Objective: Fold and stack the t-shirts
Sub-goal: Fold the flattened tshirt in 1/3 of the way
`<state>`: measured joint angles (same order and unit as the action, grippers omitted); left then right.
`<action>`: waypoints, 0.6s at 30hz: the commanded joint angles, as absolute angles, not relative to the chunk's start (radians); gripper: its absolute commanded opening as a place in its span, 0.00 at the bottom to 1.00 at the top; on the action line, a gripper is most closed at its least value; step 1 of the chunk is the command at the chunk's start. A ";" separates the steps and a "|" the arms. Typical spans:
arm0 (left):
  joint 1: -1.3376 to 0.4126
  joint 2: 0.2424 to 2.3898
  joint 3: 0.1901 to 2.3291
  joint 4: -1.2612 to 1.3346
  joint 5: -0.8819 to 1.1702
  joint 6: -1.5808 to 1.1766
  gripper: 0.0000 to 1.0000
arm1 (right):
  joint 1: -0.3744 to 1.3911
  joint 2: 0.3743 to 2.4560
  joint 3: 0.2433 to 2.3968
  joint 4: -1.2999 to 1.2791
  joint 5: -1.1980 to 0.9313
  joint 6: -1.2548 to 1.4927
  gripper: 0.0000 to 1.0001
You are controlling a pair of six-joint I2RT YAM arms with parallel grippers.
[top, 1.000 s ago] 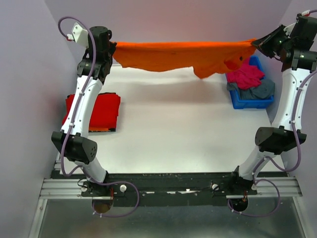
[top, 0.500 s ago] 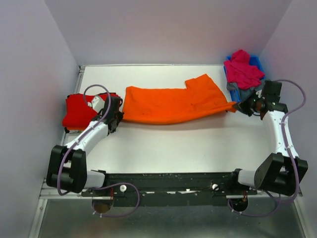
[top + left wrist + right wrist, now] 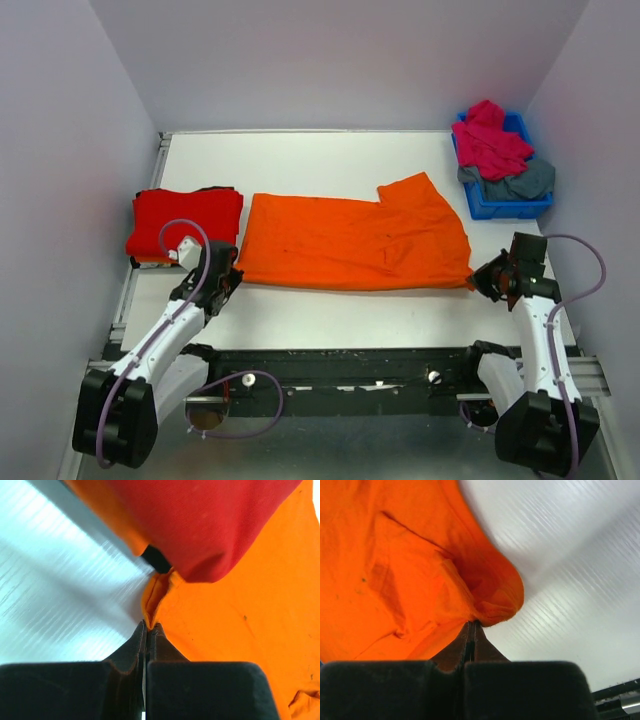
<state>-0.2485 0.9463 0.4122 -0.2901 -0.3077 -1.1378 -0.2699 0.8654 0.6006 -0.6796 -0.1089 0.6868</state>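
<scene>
Above: the orange t-shirt [image 3: 355,243] lies spread on the surface [image 3: 330,160], beside the folded red t-shirt [image 3: 185,222]. Left wrist: the left tool [image 3: 148,627] is clamped on its corner. Right wrist: the right tool [image 3: 471,625] pinches the other corner; uneven pulling may disturb the red one.

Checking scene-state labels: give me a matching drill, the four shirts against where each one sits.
Things:
1. bright orange cloth t-shirt
2. red cloth t-shirt
3. magenta-pink cloth t-shirt
4. slate grey-blue cloth t-shirt

Places:
A. top of the heap in the small blue plastic bin
B. folded at the left edge of the table
C. spread flat mid-table, near corners pinched by the left gripper and the right gripper
D. in the bin, partly under the pink one

Pairs: 1-C; 2-B; 3-A; 4-D
</scene>
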 commanded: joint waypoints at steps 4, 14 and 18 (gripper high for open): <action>-0.271 0.845 0.339 -0.361 -0.250 -1.163 0.16 | -0.276 0.789 0.505 -0.755 -0.031 0.770 0.17; -0.342 0.788 0.532 -0.431 -0.381 -0.964 0.69 | -0.273 0.768 0.610 -0.559 -0.179 0.620 0.54; -0.342 0.857 0.593 -0.247 -0.272 -0.757 0.69 | -0.246 0.909 0.714 -0.456 -0.291 0.525 0.54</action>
<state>-0.3382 0.8070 0.5259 -0.4149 -0.3393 -0.9981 -0.2676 0.8089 0.6094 -0.6209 -0.1570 0.6449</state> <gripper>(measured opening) 0.688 0.540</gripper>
